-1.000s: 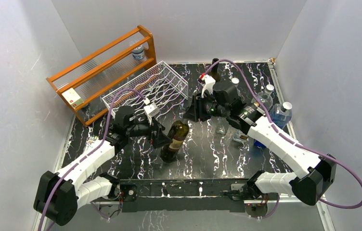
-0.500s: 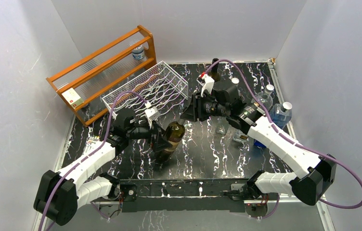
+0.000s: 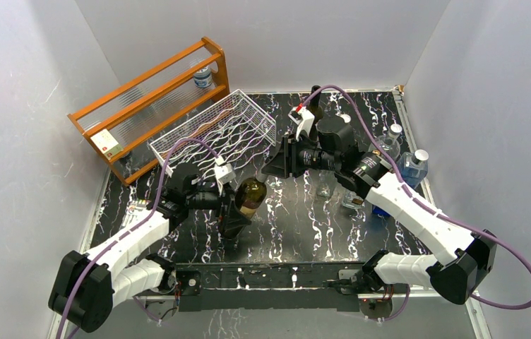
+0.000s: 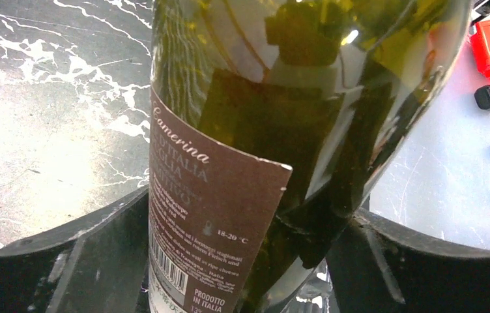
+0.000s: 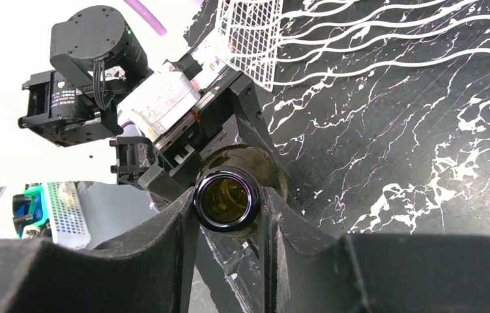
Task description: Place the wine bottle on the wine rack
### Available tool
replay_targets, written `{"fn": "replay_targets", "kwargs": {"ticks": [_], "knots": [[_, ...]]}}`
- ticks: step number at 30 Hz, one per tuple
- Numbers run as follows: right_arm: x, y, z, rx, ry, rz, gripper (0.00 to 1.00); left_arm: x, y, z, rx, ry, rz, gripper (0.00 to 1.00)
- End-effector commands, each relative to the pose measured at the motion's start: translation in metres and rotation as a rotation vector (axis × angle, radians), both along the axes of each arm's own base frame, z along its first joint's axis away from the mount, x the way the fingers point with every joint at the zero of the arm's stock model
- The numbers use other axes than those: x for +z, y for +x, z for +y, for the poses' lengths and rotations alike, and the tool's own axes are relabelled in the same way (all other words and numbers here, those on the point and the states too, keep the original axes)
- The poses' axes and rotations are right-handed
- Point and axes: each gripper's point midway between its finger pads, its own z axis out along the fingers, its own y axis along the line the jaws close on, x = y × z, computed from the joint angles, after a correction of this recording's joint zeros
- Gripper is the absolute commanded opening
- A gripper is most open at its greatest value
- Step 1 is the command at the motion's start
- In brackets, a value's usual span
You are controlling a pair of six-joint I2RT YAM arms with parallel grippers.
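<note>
Black marbled tabletop [image 3: 298,233]: we see wine bottle [image 3: 248,201] tilted, off the wine rack [image 3: 213,131]; right pincer [image 5: 228,199] clamped on its neck, left pincer [image 4: 249,208] straddles its body, grip unclear.

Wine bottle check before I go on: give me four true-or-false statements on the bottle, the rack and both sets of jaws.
1. The wine bottle already lies in the wine rack. False: it is off the rack, tilted, between the two arms.
2. The right jaws are shut on the bottle's neck. True.
3. The left jaws are far from the bottle. False: they flank its labelled body.
4. The rack's wire cradles hold no bottle. True.
</note>
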Motion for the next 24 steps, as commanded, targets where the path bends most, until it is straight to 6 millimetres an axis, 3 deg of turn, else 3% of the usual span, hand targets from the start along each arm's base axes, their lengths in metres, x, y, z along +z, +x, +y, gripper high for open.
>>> {"fn": "replay_targets", "kwargs": {"ticks": [1,5,7,8,13,16,19,24], "knots": [[0.079,-0.015,0.005,0.068,0.210,-0.141,0.15,0.018,-0.002,-0.003,-0.044,-0.038,-0.080,0.77],[0.080,-0.017,0.006,0.081,0.214,-0.135,0.16,0.023,-0.002,-0.003,-0.063,-0.046,-0.128,0.54],[0.081,-0.019,0.005,0.085,0.212,-0.130,0.22,0.024,0.002,-0.001,-0.056,-0.024,-0.170,0.27],[0.080,-0.021,0.005,0.091,0.206,-0.124,0.25,0.023,0.006,0.002,-0.037,-0.002,-0.189,0.03],[0.070,-0.022,-0.001,0.076,0.159,-0.101,0.56,0.034,0.037,0.015,0.104,0.069,-0.364,0.00],[0.064,-0.027,-0.006,0.102,0.121,-0.122,0.72,0.052,0.058,0.025,0.178,0.114,-0.514,0.00],[0.063,-0.029,-0.009,0.129,0.078,-0.149,0.80,0.072,0.077,0.033,0.230,0.158,-0.642,0.00],[0.056,-0.003,-0.030,-0.054,-0.042,-0.178,0.87,0.093,0.099,0.039,0.247,0.230,-0.785,0.00]]}}
